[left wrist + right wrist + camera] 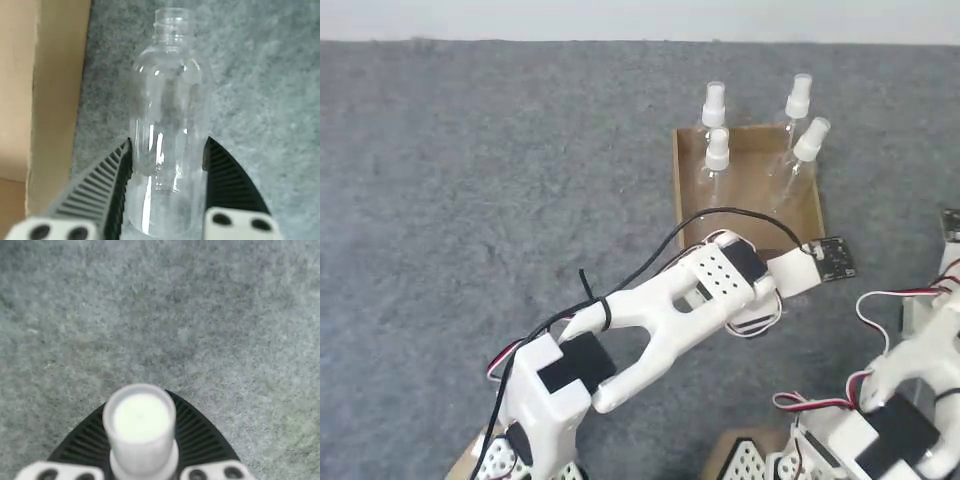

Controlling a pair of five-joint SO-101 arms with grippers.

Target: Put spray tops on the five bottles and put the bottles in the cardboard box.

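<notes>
Looking down from the high view, 4 capped bottles (717, 150) stand in the cardboard box (677, 190), and the left arm (670, 310) stretches to the box's near edge while the right arm (920, 370) sits well apart to the side; bringing the 2 together risks a clash or a knock against the box. From the left wrist view, the left jaws pinch the 5th bottle (167, 130), clear and uncapped, just beside the box wall; its smooth, thin body could slip or buckle under a push from above. From the right wrist view, the right jaws pinch a spray top (140, 422) over the grey desk (225, 315); meeting the open neck off-centre, it may seat crooked or tip the bottle.
</notes>
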